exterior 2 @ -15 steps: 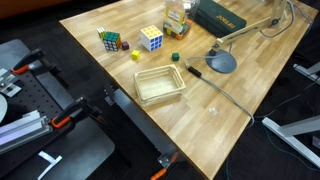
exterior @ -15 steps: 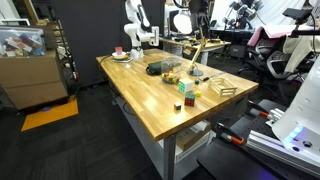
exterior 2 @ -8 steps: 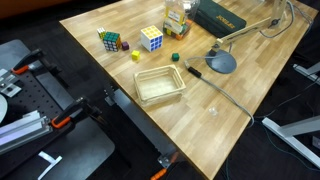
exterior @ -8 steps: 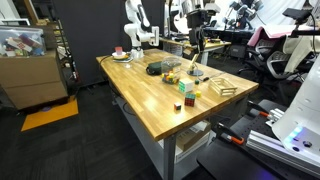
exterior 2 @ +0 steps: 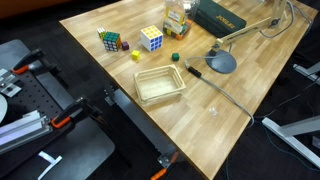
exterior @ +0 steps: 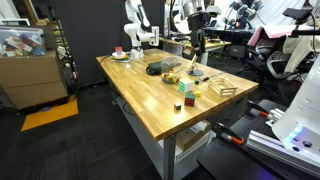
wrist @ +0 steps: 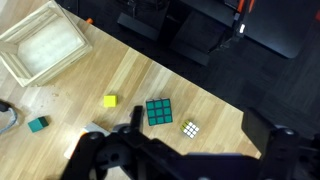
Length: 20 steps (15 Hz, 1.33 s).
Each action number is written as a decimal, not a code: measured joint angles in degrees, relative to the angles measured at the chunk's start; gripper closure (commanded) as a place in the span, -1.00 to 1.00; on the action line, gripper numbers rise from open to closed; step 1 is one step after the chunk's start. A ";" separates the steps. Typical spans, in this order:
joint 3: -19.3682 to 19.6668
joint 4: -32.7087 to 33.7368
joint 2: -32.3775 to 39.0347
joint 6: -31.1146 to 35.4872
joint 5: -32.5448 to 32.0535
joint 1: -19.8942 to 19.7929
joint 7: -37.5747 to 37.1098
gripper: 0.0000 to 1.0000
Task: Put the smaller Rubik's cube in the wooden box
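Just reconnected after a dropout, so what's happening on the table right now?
Nothing is being handled yet. The arm's hand is open and empty, well above the table. The smaller Rubik's cube sits on the tabletop beside a bigger green-faced cube, apart from the wooden box, which is empty. The pick has not begun.

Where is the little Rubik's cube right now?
In the wrist view the smaller Rubik's cube lies just right of the bigger green-topped cube, not touching it, and well away from the wooden box at upper left.
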<state>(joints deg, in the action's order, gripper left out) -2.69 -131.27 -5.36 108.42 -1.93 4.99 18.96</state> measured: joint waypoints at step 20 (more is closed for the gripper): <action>0.36 -10.81 5.00 16.40 1.48 -0.17 4.60 -1.00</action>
<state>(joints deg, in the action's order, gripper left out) -2.33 -142.09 -0.36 124.82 -0.45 4.82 23.55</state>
